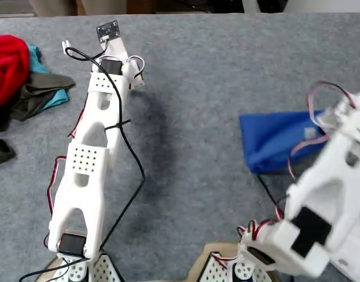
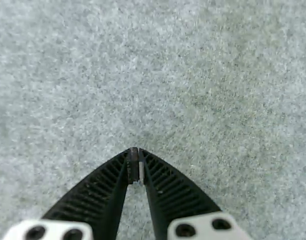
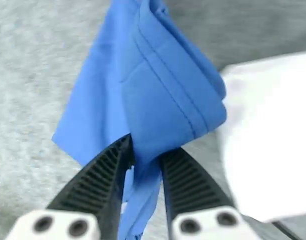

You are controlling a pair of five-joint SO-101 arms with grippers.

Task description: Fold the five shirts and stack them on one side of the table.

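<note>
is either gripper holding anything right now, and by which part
The right gripper pinches the blue shirt by a bunched fold of cloth; the left gripper is shut, empty.

Blue shirt (image 1: pixel 276 141), red shirt (image 1: pixel 8 64), teal shirt (image 1: pixel 59 98), olive shirt (image 1: pixel 41 82), speckled grey felt tbl (image 1: pixel 197 76)

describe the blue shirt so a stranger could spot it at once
On the grey table, look to the side opposite the heap of shirts. The blue shirt is there beside a white cloth, bunched, pinched in the right hand. It is the only deep-blue cloth, unlike the red, teal and olive heap.
</note>
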